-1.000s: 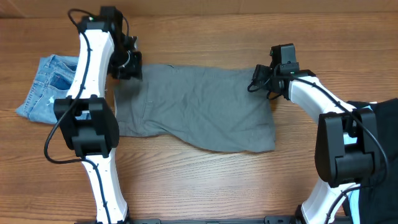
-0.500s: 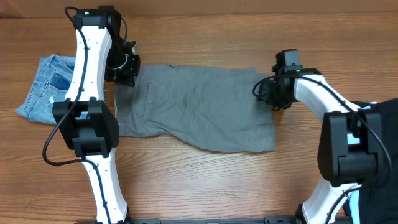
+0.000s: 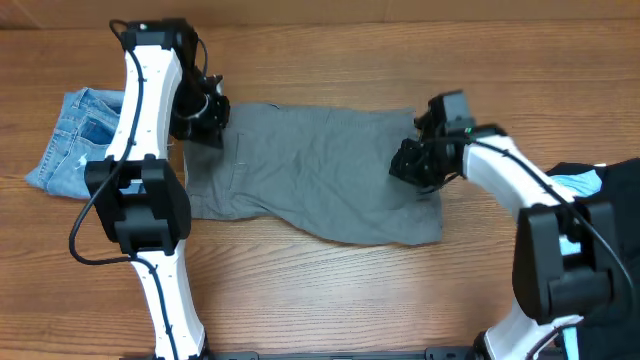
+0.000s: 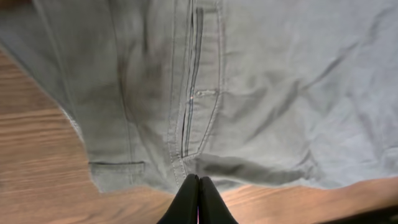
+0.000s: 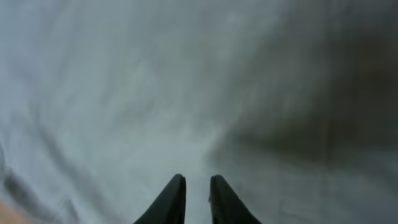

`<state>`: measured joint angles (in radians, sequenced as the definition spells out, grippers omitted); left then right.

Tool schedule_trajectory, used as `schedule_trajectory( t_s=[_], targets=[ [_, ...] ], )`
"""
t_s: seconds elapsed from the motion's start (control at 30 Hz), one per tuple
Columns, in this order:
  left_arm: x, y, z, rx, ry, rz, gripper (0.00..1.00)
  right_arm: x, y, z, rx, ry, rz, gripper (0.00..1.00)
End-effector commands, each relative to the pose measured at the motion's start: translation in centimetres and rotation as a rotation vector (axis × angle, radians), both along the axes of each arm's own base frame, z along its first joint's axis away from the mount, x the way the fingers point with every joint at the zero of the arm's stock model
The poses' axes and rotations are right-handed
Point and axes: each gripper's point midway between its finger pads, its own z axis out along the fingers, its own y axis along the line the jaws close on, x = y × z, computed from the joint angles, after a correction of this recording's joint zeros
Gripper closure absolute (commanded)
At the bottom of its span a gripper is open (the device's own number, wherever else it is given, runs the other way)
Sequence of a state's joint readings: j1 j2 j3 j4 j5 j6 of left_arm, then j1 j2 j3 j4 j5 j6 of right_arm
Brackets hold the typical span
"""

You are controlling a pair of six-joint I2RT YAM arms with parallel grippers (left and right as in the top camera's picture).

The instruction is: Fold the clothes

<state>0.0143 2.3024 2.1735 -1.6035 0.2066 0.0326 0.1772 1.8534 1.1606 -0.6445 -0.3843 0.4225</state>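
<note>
The olive-grey shorts (image 3: pixel 320 170) lie spread flat on the wooden table (image 3: pixel 330 290). My left gripper (image 3: pixel 205 112) is at their far left corner. In the left wrist view its jaws (image 4: pixel 199 179) are shut, with the tips well above the cloth; no cloth shows between them. My right gripper (image 3: pixel 408 162) is over the right part of the shorts. In the right wrist view (image 5: pixel 198 180) its fingers stand slightly apart just above the grey cloth (image 5: pixel 124 93), holding nothing.
Small blue denim shorts (image 3: pixel 75 140) lie at the far left, partly under the left arm. A black garment (image 3: pixel 620 170) and a light-blue one (image 3: pixel 580 183) lie at the right edge behind the right arm.
My right gripper has moved left from the shorts' far right corner to above the cloth. My left gripper has stayed near the far left corner. The shorts look unchanged.
</note>
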Motion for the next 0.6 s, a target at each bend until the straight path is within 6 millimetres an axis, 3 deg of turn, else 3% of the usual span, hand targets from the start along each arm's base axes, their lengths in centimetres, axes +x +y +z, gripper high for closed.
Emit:
schedule_trajectory(
  t_s=[0.0, 0.13, 0.3, 0.43, 0.5, 0.57],
  targets=[
    [-1.6, -0.9, -3.1, -0.022, 0.052, 0.002, 0.96, -0.5, -0.4, -4.4, 0.028, 0.091, -0.206, 0.84],
    [-1.7, -1.9, -7.1, -0.052, 0.036, -0.004, 0.96, 0.8, -1.9, -7.0, -0.029, 0.082, -0.329, 0.84],
    [-1.7, -3.8, -10.8, -0.098, -0.013, -0.025, 0.94, 2.5, -7.3, -9.6, -0.118, 0.093, -0.613, 0.87],
    [-0.9, -5.7, -14.1, -0.094, -0.095, 0.007, 0.94, 4.6, -10.8, -8.9, -0.061, 0.041, -0.679, 0.90],
    [0.1, -6.4, -14.9, -0.097, -0.142, 0.036, 0.96, 5.9, -10.6, -7.8, 0.011, -0.023, -0.591, 0.90],
    [2.4, -7.3, -15.1, -0.112, -0.220, 0.083, 0.96, 7.2, -9.7, -6.3, 0.089, -0.092, -0.464, 0.87]
  ],
)
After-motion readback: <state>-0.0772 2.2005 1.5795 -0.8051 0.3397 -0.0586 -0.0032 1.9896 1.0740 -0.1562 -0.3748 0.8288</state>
